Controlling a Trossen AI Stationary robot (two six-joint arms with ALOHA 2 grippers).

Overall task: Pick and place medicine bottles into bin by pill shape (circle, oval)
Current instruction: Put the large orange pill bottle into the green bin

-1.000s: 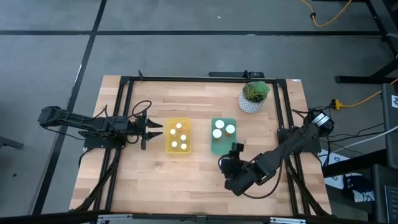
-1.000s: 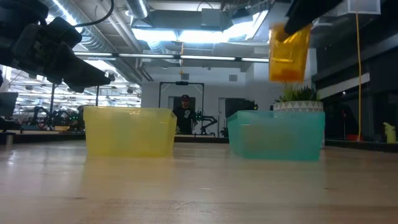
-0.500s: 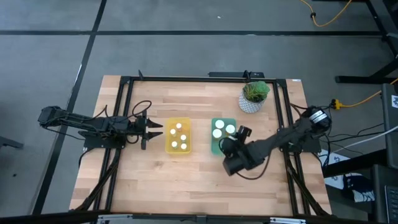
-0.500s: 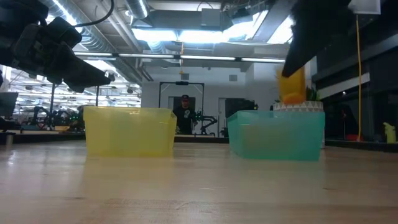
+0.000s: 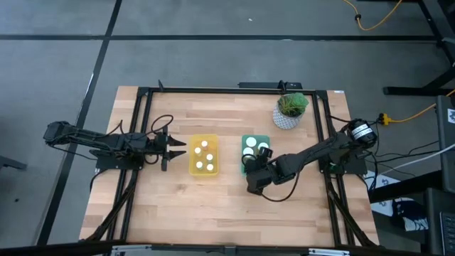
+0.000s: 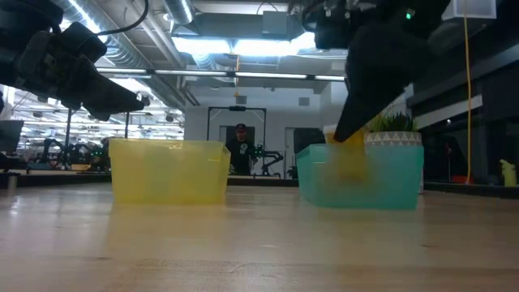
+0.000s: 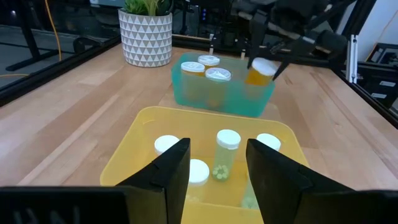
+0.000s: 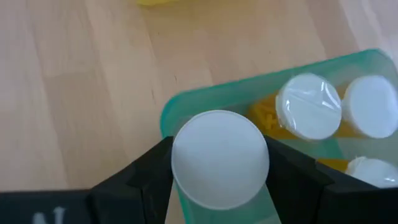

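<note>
Since a second ago my right claw [image 5: 254, 169] has swung from the lower middle of the overhead frame up to the near end of the green bin [image 5: 245, 171], and the orange bottle [image 6: 350, 156] it carries has dropped from high above the rim to down inside it. It's clamped on that bottle, white cap [image 8: 219, 158] filling the wrist shot, hanging over the bin's corner. Three more capped bottles [image 8: 309, 106] sit upright in the green bin already. My left claw [image 5: 179, 148] hasn't budged, parked mid-left just beside the yellow bin [image 5: 193, 167], fingers apart with nothing between them. Five small white-capped bottles [image 7: 227, 152] stand in the yellow one. Potted plant [image 5: 291, 111] sits upper right on the table [image 5: 178, 206].
</note>
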